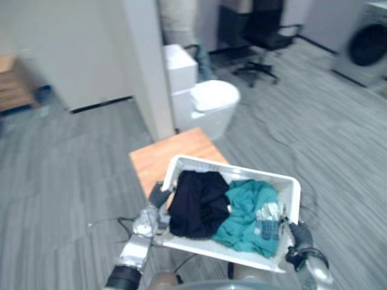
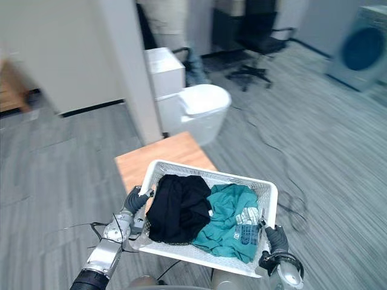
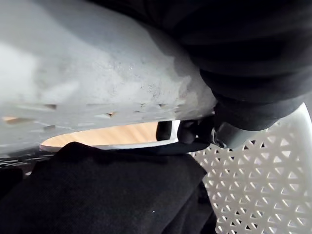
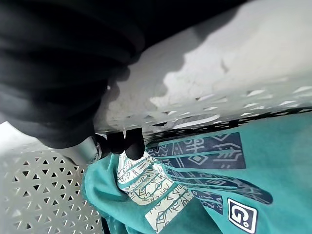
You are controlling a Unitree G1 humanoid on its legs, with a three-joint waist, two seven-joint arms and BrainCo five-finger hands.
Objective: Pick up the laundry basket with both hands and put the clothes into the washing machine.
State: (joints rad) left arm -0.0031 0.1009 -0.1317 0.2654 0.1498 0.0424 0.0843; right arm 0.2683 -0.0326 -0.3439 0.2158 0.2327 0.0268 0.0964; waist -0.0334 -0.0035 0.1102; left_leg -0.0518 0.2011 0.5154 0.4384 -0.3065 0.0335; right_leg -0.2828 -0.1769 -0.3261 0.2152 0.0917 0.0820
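So the lift looks done — left hand and right hand clamp the rims of the laundry basket, clothes inside — but the washing machine stands well apart, loading not yet done.

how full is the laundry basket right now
Partly full. The basket holds a black garment and a teal shirt, bunched below its rim. The left hand and right hand grip its sides.

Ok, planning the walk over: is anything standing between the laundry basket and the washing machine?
Nothing visible does. The laundry basket, held at its rims by the left hand and right hand, faces open grey carpet up to the washing machine far right. The office chair stands left of that line.
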